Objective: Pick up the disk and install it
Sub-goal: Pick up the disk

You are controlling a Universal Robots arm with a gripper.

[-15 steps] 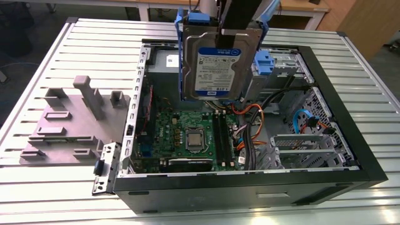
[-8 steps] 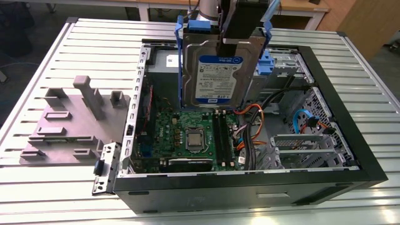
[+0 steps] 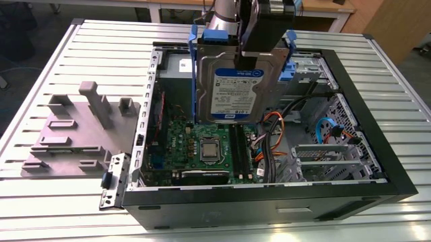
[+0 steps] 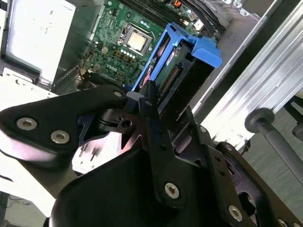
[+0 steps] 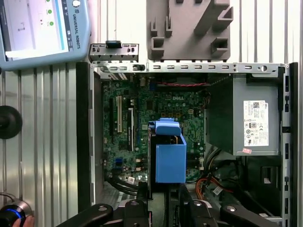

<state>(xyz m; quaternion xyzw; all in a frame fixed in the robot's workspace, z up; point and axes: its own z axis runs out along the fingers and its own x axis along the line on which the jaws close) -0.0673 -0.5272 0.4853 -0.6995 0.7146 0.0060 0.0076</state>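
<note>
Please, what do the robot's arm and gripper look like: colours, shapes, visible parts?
In the exterior view, the arm is a round, silver-grey tube. The gripper is matte black. It is built of flat link bars with rounded ends, joined at pivots by shiny silver screw heads, on a bulky black body.

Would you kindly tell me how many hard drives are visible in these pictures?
1: the disk, held upright by the gripper above the open computer case. Others may be hidden inside the case.

Disk (image 3: pixel 232 88) above mobo (image 3: pixel 181 136) in case (image 3: pixel 269 199)
</note>
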